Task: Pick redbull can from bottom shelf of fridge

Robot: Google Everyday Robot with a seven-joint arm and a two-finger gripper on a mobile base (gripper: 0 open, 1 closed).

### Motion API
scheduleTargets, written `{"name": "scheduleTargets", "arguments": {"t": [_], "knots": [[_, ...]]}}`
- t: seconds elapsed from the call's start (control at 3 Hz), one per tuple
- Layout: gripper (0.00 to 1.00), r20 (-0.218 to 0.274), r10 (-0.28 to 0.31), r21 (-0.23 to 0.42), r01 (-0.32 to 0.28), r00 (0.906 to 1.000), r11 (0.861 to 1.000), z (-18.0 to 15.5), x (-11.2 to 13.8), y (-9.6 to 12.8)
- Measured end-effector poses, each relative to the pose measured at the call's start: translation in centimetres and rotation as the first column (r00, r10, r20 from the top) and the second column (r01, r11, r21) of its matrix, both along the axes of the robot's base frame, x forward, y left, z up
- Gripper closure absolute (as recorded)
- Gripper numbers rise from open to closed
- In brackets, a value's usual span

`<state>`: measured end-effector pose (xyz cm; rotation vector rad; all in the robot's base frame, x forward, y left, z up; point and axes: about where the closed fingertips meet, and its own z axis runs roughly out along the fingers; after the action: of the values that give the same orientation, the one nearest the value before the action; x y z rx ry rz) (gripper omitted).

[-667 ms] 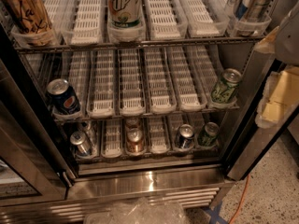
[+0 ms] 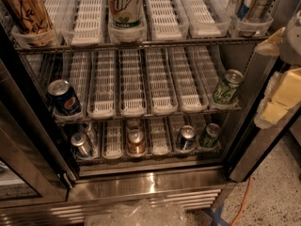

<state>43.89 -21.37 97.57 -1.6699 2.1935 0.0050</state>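
The gripper [image 2: 278, 98] hangs outside right, open and empty, over speckled floor [image 2: 275, 199] with one orange cable [image 2: 241, 199]; the fridge [image 2: 146, 182] bottom shelf [image 2: 160, 138] holds six cans, the redbull can [image 2: 81, 145] front-left, and the middle rack [image 2: 160, 86] holds two.

At the far right of the view, the robot's gripper [image 2: 278, 97] appears as blocky, pale-yellow pieces with squared corners and cream-coloured lower faces. Above them sits a smooth, rounded grey-white housing [image 2: 294, 37], with a thin cream tip [image 2: 271, 40] jutting from its lower left.
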Motion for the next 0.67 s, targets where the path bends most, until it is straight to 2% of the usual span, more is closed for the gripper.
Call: {"name": "scheduleTargets", "arguments": {"t": [0.33,0.67], "knots": [[0.00,0.017,0.031,0.208,-0.033,0.9994,0.978,-4.7,1.8,-0.3],[0.00,0.102,0.088,0.451,-0.125,0.9909,0.884,-9.1,3.9,1.1]]}}
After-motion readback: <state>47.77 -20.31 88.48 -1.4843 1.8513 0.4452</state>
